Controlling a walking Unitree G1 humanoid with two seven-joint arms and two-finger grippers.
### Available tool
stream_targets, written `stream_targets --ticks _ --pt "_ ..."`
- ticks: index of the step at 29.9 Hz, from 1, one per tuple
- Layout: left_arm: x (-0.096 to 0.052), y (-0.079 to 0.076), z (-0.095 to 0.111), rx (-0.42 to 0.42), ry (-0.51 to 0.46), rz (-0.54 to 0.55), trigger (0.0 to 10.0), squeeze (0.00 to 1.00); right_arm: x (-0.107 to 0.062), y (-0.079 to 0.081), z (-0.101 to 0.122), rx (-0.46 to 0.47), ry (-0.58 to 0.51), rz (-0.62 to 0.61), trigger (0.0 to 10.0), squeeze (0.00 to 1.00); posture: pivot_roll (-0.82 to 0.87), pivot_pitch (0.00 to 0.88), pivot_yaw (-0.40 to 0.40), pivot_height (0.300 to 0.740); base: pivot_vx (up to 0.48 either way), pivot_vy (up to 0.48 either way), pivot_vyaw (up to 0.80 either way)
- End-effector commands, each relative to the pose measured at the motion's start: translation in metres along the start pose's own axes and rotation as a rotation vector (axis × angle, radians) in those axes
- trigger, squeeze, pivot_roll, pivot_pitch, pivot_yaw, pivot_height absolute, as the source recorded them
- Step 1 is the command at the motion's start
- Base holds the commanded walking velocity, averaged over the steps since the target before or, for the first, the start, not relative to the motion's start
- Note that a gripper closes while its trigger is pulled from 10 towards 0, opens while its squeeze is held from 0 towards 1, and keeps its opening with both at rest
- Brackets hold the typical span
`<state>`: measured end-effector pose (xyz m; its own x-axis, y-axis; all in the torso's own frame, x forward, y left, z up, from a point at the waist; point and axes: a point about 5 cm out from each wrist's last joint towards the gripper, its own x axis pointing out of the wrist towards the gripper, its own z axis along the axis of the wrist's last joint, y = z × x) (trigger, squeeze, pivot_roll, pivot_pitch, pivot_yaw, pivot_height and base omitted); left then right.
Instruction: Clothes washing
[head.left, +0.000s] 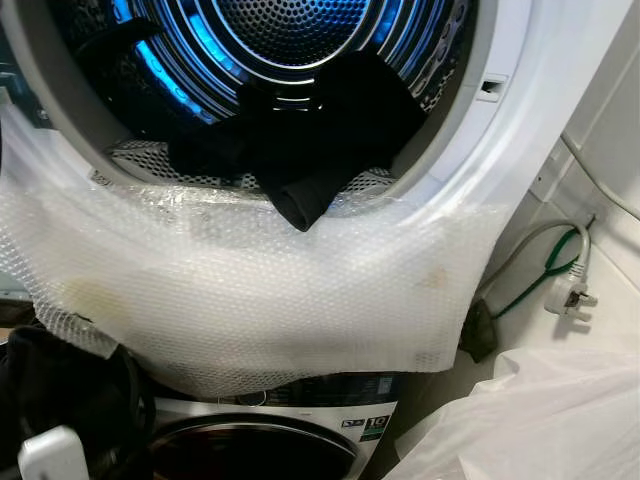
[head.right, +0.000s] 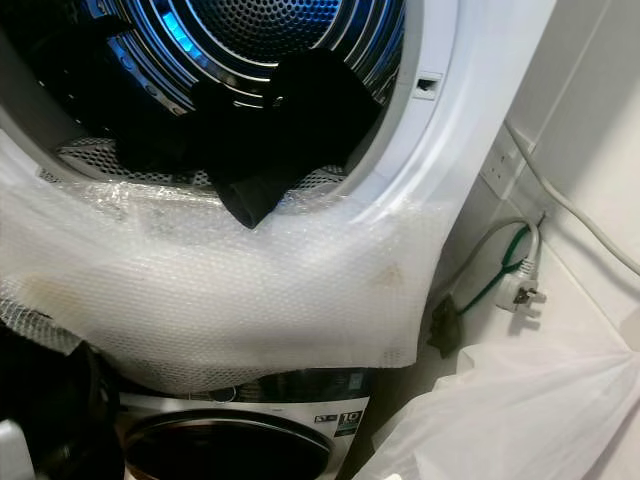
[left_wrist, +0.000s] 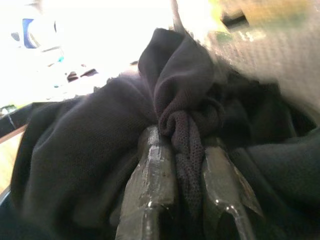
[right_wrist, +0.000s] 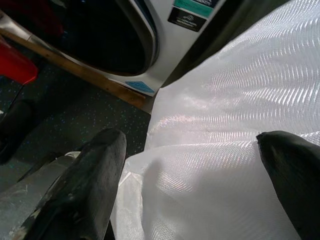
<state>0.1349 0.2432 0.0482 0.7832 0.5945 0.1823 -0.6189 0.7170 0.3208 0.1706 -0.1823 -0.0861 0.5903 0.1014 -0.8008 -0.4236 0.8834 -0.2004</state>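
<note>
While the left gripper (left_wrist: 187, 170) is clamped on a bunched dark garment (left_wrist: 75, 165), more dark clothes (head.left: 300, 140) lie above it in the open drum (head.left: 280, 40). Bubble wrap (head.left: 260, 300) pads the rim, likely against snags. Right gripper (right_wrist: 190, 175) hangs spread over a white bag (right_wrist: 240, 110).

The left gripper (left_wrist: 187, 165) has its jaws closed tight on a twisted fold of dark garment (left_wrist: 182, 125), the cloth bunched between the two fingers (left_wrist: 150, 170). The right gripper (right_wrist: 192, 165) hangs low over the white plastic bag (right_wrist: 235, 125), its jaws spread wide apart and holding nothing.
</note>
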Motion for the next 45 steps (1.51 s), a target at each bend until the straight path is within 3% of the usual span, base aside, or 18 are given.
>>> stream_targets --ticks 1,7,13,14,15,18,19,22,23,24,25,26,31,33,35,37,43,45 --pt "-0.013 -0.004 0.004 0.041 -0.027 -0.069 0.0 0.00 0.000 -0.003 -0.002 -0.004 0.017 0.008 10.0 0.00 0.12 0.000 -0.130 0.740 0.000 0.000 0.00" --pt "-0.021 -0.002 0.014 0.090 -0.092 -0.126 0.0 0.00 0.001 -0.001 0.001 -0.036 0.021 0.026 10.0 0.00 0.14 0.000 -0.128 0.740 0.000 0.000 0.00" --pt "-0.002 -0.005 0.040 0.048 -0.139 -0.083 0.0 0.00 0.005 0.007 0.013 -0.042 0.000 0.046 10.0 0.00 0.19 0.000 -0.114 0.740 0.000 0.000 0.00" --pt "0.005 -0.004 0.042 0.055 -0.134 -0.059 5.3 0.00 0.006 0.009 0.016 -0.041 -0.004 0.050 10.0 0.00 0.19 0.000 -0.109 0.740 0.000 0.000 0.00" --pt "0.010 -0.003 0.044 0.061 -0.129 -0.040 9.0 0.00 0.007 0.010 0.018 -0.041 -0.007 0.052 10.0 0.00 0.19 0.000 -0.109 0.740 0.000 0.000 0.00" --pt "0.017 0.010 0.035 0.027 -0.007 0.097 10.0 0.03 0.007 0.015 0.020 -0.036 -0.013 0.060 10.0 0.00 0.20 0.000 -0.100 0.740 0.000 0.000 0.00" --pt "0.016 0.017 0.024 -0.055 0.101 0.180 10.0 1.00 0.007 0.016 0.019 -0.036 -0.011 0.062 10.0 0.00 0.20 0.000 -0.100 0.740 0.000 0.000 0.00" --pt "0.014 0.020 0.016 -0.112 0.178 0.225 10.0 1.00 0.007 0.016 0.018 -0.037 -0.008 0.065 10.0 0.00 0.20 0.000 -0.100 0.740 0.000 0.000 0.00" --pt "0.010 0.008 0.000 -0.216 0.301 0.091 10.0 1.00 0.006 0.016 0.013 -0.040 0.011 0.064 10.0 0.00 0.22 0.000 -0.101 0.740 0.000 0.000 0.00" --pt "0.008 0.002 -0.003 -0.235 0.324 0.020 10.0 1.00 0.006 0.015 0.011 -0.043 0.018 0.064 10.0 0.00 0.22 0.000 -0.101 0.740 0.000 0.000 0.00" --pt "0.008 0.002 -0.003 -0.235 0.324 0.020 10.0 1.00 0.006 0.015 0.011 -0.043 0.018 0.064 10.0 0.00 0.22 0.000 -0.101 0.740 0.000 0.000 0.00" --pt "0.007 -0.007 -0.002 -0.190 0.292 -0.146 10.0 1.00 0.005 0.014 0.009 -0.052 0.029 0.063 10.0 0.00 0.23 0.000 -0.097 0.740 0.000 0.000 0.00" --pt "0.006 -0.014 0.005 -0.126 0.225 -0.305 10.0 1.00 0.005 0.012 0.009 -0.048 0.032 0.053 10.0 0.00 0.23 0.000 -0.094 0.740 0.000 0.000 0.00" --pt "0.010 -0.016 0.020 -0.101 0.119 -0.381 10.0 1.00 0.006 0.010 0.011 -0.041 0.024 0.047 10.0 0.00 0.23 0.000 -0.092 0.740 0.000 0.000 0.00" --pt "0.014 -0.016 0.028 -0.076 0.062 -0.398 10.0 1.00 0.006 0.010 0.012 -0.035 0.022 0.043 10.0 0.00 0.23 0.000 -0.093 0.740 0.000 0.000 0.00" --pt "0.022 -0.015 0.038 -0.130 0.031 -0.368 10.0 1.00 0.006 0.011 0.013 -0.039 0.021 0.046 10.0 0.00 0.24 0.000 -0.095 0.740 0.000 0.000 0.00" --pt "0.027 -0.017 0.048 -0.143 -0.005 -0.389 10.0 1.00 0.007 0.012 0.015 -0.041 0.018 0.050 10.0 0.00 0.24 0.000 -0.095 0.740 0.000 0.000 0.00" --pt "0.033 -0.016 0.060 -0.184 -0.041 -0.427 10.0 1.00 0.007 0.012 0.016 -0.045 0.017 0.051 10.0 0.00 0.25 0.000 -0.100 0.740 0.000 0.000 0.00"
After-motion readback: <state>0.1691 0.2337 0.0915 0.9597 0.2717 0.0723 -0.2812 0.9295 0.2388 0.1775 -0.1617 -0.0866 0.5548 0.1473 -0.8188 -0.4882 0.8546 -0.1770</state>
